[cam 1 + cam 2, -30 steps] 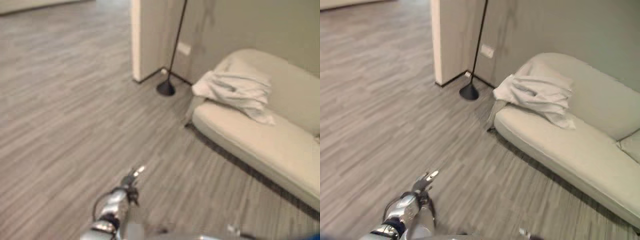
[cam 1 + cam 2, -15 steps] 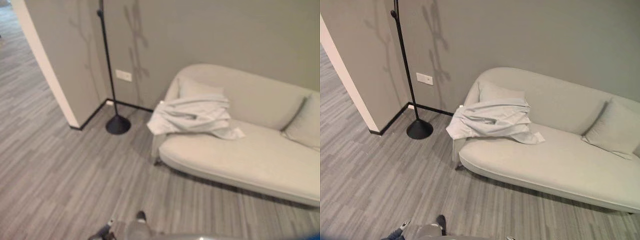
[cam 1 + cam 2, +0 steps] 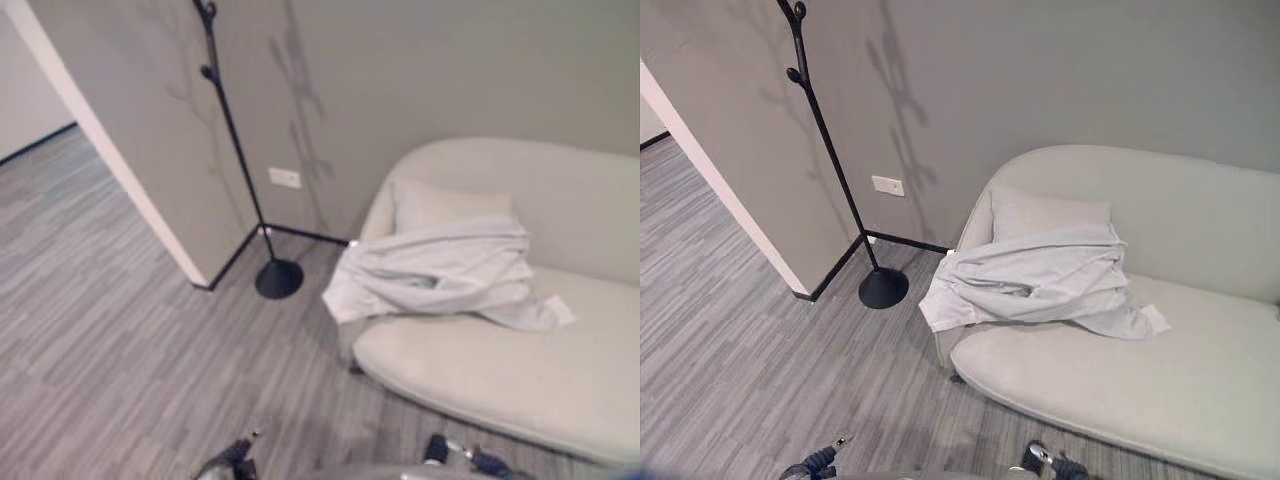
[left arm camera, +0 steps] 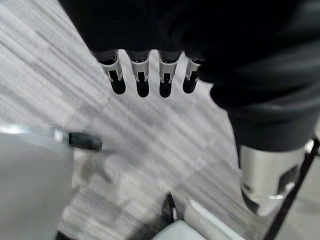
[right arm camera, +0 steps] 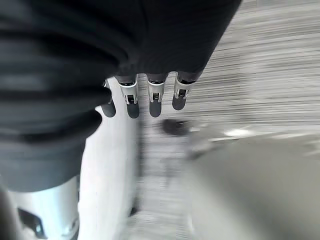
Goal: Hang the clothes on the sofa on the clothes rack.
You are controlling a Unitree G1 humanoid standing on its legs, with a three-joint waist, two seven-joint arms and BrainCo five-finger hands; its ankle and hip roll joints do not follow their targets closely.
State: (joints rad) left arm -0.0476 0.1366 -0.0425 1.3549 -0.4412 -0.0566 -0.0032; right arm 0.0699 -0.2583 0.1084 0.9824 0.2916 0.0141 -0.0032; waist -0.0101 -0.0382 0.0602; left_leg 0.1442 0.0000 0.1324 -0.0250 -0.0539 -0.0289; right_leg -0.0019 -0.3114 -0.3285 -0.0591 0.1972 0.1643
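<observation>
1. Compared with a second ago, the whole view has swung round: the floor dominated then, and now the sofa [image 3: 1200, 380], the garment [image 3: 1040, 280] and the clothes rack [image 3: 835, 170] sit together in front. That is the camera turning, not the things moving.
2. For the task, I judge this as the approach stage: the robot faces its target, and nothing has been picked up yet.
3. The garment, a pale crumpled shirt or jacket, lies on the sofa's left end, draped over the armrest edge and resting against a cushion [image 3: 1045, 212].
4. Its long axis runs across the sofa, left to right; one end hangs off the arm toward the rack, though which end is the collar I cannot quite tell.
5. The left hand [image 4: 145, 75] and right hand [image 5: 145, 95] hang low with fingers loose and straight, holding nothing.
</observation>
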